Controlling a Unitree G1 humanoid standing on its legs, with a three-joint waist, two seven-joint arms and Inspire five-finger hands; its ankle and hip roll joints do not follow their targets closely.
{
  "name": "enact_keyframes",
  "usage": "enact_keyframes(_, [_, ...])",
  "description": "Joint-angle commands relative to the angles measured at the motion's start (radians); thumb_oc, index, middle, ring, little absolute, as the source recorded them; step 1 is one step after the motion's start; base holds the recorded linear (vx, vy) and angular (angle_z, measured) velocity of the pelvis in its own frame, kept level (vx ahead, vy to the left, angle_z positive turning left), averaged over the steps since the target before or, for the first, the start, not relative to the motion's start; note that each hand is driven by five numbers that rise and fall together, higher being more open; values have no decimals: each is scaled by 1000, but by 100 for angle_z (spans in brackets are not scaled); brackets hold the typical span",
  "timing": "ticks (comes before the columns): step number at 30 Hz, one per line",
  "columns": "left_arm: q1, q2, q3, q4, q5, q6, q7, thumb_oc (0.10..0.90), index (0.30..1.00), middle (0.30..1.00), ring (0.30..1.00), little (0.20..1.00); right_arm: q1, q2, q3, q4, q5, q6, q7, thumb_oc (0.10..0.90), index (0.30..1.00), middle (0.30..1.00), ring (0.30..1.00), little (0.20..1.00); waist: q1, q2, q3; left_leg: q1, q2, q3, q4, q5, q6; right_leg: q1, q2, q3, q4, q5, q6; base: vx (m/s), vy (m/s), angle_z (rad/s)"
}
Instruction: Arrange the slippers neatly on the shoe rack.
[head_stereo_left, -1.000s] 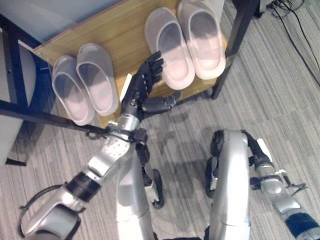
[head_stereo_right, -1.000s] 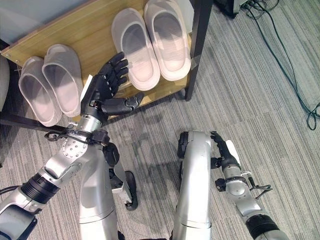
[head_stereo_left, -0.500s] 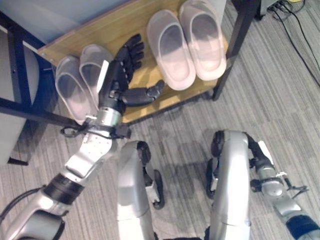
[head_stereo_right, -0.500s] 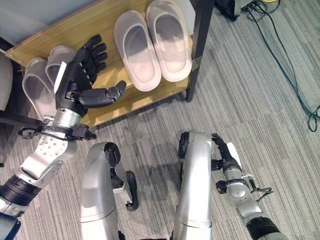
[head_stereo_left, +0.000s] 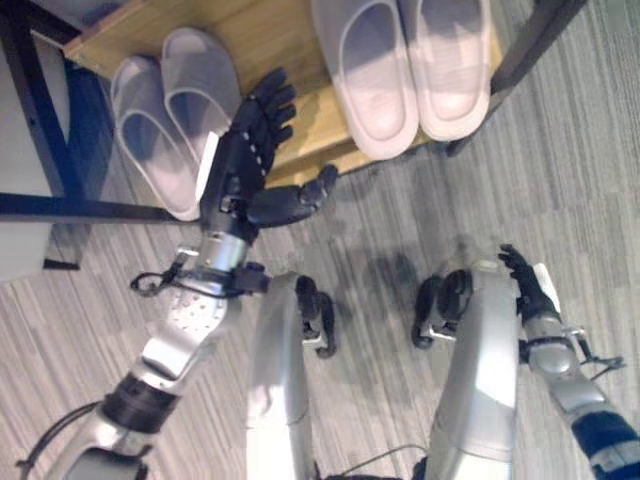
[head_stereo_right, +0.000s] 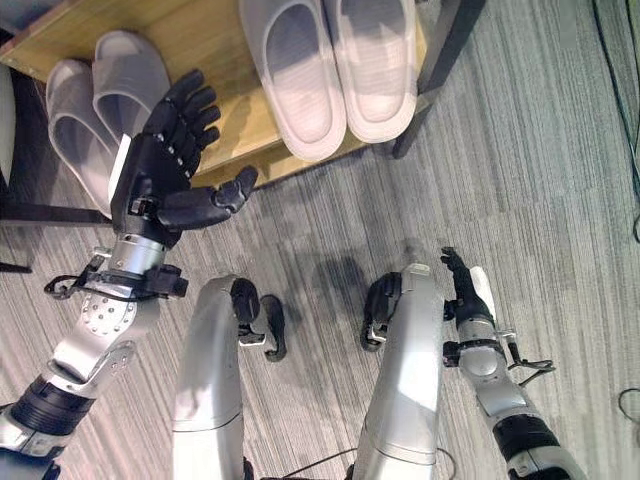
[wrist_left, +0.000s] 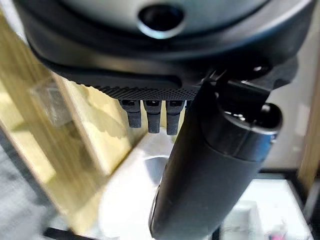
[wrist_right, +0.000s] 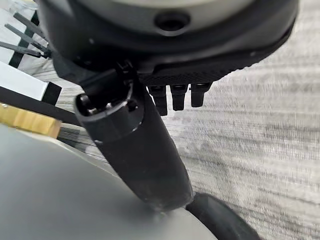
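Note:
Two pairs of slippers lie on the rack's low wooden shelf (head_stereo_left: 285, 45). A grey-lilac pair (head_stereo_left: 165, 115) sits at the left and a paler, larger pair (head_stereo_left: 405, 70) at the right, each pair side by side. My left hand (head_stereo_left: 243, 165) hovers open above the shelf's front edge between the two pairs, palm facing right, thumb spread, holding nothing. In the left wrist view its fingers (wrist_left: 152, 117) point over the wood toward a pale slipper (wrist_left: 132, 200). My right hand (head_stereo_right: 466, 285) hangs low at my side over the carpet, fingers (wrist_right: 179, 96) straight and empty.
A black rack leg (head_stereo_left: 535, 35) stands right of the pale pair. Black frame bars (head_stereo_left: 45, 120) cross at the left, one running level (head_stereo_left: 70, 208) in front of the grey pair. Striped grey carpet (head_stereo_right: 560, 200) stretches out to the right.
The camera has tilted down. My left hand drew away from the pale pair's edge, moved left and back, and now hangs open in front of the shelf. The slippers lie as before.

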Motion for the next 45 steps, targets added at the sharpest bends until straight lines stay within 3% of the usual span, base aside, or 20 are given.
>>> enact_keyframes(1, [16,-23,6,-57,65,-70,-49,800,900,900,900,900,-81,4,-14,-71,-19,-103,-15,800,900,900,900,900,9,20,-41,-35,-40,-61,-256,173,24,134,-59,19,-136,-9,94,-277,-41,26])
enact_keyframes(2, [65,-56,-11,-25,72,-65,-73,800,900,900,900,900,-75,22,-8,-59,-22,-110,-15,800,900,900,900,900,11,12,-59,37,-46,-60,-378,220,20,205,-54,-9,-258,27,91,-114,-29,16])
enact_keyframes(3, [66,-56,-11,-24,72,-65,-73,800,900,900,900,900,-74,22,-7,-59,-22,-111,-16,800,900,900,900,900,10,13,-57,45,-47,-61,-387,224,20,213,-54,-12,-267,31,90,-153,-61,18])
enact_keyframes(5, [135,-97,-57,67,94,-51,-123,800,900,900,900,900,-63,57,9,-38,-24,-117,-5,800,900,900,900,900,12,-1,-81,171,-60,-66,-569,299,13,346,-41,-54,-454,94,86,-121,-68,24])
enact_keyframes(6, [135,-97,-58,69,94,-53,-123,800,900,900,900,900,-62,57,9,-38,-24,-117,-5,800,900,900,900,900,12,1,-78,180,-60,-67,-578,303,13,356,-41,-57,-463,98,85,-93,-59,15])
enact_keyframes(8, [173,-109,-83,127,137,-44,-150,800,900,900,900,900,-53,79,17,-5,-23,-125,3,800,900,900,900,900,18,-4,-93,275,-63,-81,-710,357,11,443,-31,-88,-595,135,85,-37,-51,16])
enact_keyframes(10, [232,-114,-108,215,204,-36,-181,800,900,900,900,900,-18,103,19,-4,-20,-132,21,800,900,900,900,900,26,-18,-120,417,-52,-116,-915,463,9,580,-17,-137,-796,227,84,-85,-42,15])
enact_keyframes(11, [247,-118,-116,249,227,-32,-189,800,900,900,900,900,-3,115,24,-7,-18,-133,29,800,900,900,900,900,30,-22,-127,471,-47,-121,-985,491,4,629,-7,-158,-847,245,91,19,-27,6])
enact_keyframes(12, [249,-119,-117,251,227,-33,-189,800,900,900,900,900,-1,115,24,-7,-19,-133,29,800,900,900,900,900,28,-23,-127,485,-47,-122,-970,453,1,645,-6,-153,-835,212,101,55,-23,8])
enact_keyframes(13, [265,-127,-128,293,253,-31,-192,800,900,900,900,900,17,126,27,-6,-20,-133,35,800,900,900,900,900,34,-24,-136,549,-51,-126,-1070,516,0,702,13,-188,-920,270,100,78,-35,7])
enact_keyframes(14, [282,-138,-129,343,271,-25,-199,800,900,900,900,900,32,139,31,-11,-22,-130,43,800,900,900,900,900,34,-29,-148,615,-47,-125,-1138,539,-7,769,21,-206,-989,295,110,50,-50,9])
enact_keyframes(22, [421,-228,-83,685,385,17,-223,800,900,900,900,900,174,208,56,-28,-32,-109,131,800,900,900,900,900,53,-50,-261,1082,-18,-124,-1588,691,-58,1257,92,-330,-1437,402,147,236,-58,13])
enact_keyframes(27, [458,-301,-21,931,463,43,-189,800,900,900,900,900,209,252,84,-63,-43,-102,179,800,900,900,900,900,55,-66,-353,1283,7,-101,-1752,726,-71,1470,134,-346,-1633,453,167,198,-8,10])
enact_keyframes(30, [463,-325,-4,1030,514,49,-168,800,900,900,900,900,225,271,110,-102,-40,-105,218,800,900,900,900,900,58,-72,-394,1335,2,-87,-1778,721,-74,1537,148,-342,-1694,465,170,146,4,-1])
enact_keyframes(36, [461,-380,9,1167,538,59,-165,800,900,900,900,900,243,310,176,-163,-7,-110,290,800,900,900,900,900,66,-77,-450,1385,-8,-75,-1778,709,-82,1621,162,-340,-1757,472,170,76,1,-4])
enact_keyframes(45, [459,-440,-1,1288,554,72,-167,800,900,900,900,900,190,318,269,-299,11,-118,338,800,900,900,900,900,89,-75,-485,1422,-8,-68,-1778,700,-89,1673,162,-339,-1802,477,171,25,-8,3])
